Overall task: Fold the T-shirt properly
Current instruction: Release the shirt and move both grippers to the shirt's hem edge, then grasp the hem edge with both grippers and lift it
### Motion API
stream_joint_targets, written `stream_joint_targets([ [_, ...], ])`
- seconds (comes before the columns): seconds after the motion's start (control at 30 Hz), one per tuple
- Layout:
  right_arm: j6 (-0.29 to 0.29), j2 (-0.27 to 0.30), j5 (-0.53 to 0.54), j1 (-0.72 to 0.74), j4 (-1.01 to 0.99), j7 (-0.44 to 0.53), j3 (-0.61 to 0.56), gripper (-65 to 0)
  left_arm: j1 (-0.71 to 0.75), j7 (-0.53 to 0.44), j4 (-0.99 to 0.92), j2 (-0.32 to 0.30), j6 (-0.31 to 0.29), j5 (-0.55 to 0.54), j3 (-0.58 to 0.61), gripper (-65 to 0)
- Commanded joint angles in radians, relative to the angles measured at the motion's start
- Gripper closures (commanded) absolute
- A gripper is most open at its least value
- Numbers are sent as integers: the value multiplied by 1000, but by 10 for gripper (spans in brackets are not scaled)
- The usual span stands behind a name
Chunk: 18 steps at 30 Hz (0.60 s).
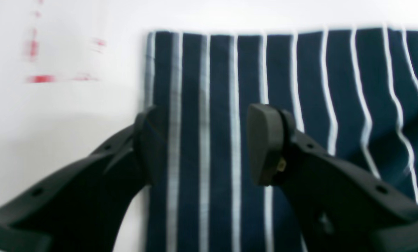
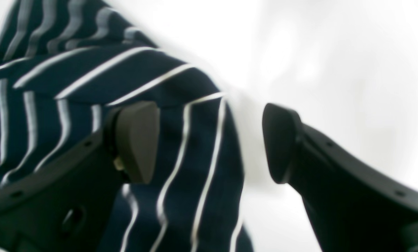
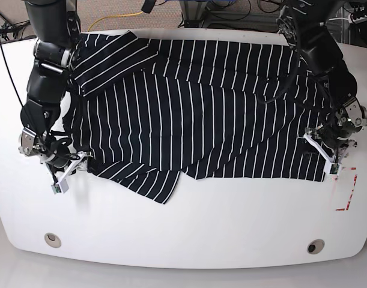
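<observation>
The T-shirt [image 3: 195, 114] is lying spread across the white table [image 3: 183, 222], its long axis running side to side in the base view, with a sleeve angling off toward the table's near edge and another folded at the far corner beside the right arm. Both arms are lining up on the shirt's near edge, so the step in hand looks like taking hold of the two end corners for a fold. The left gripper [image 1: 209, 143] is standing with jaws well apart, straddling the shirt's square corner by the red marks [image 1: 41, 78], holding nothing. The right gripper [image 2: 212, 143] is likewise gaping wide, one pad over the rumpled cloth, the other over bare table, gripping nothing. Next, each would probably need to drop and pinch the hem before lifting.
</observation>
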Motion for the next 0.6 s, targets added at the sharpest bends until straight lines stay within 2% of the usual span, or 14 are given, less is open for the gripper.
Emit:
stream_joint_targets([
  [0.0,8,13,-22,61,-88,109,-2,-438,-24,-30,13,-10,-2,-16,4,-333],
  [0.17,8,6,-63,70,-165,207,-38,-438,-24,-30,9,-10,-2,-16,4,-333],
  [0.33,8,2,-60,66,-200,215,-50,-438,-30,-30,9,-10,1,-13,4,-338],
  [0.43,8,-26,-60,52,-199,216,-50,-434,-58,-25,9,-22,42,-12,1,-342],
  [0.47,8,-30,-60,49,-199,216,-50,-422,-64,-25,7,-36,67,-12,2,-354],
  [0.57,8,-38,-60,44,-199,216,-50,-312,-76,-28,-44,-52,136,-18,4,-413],
])
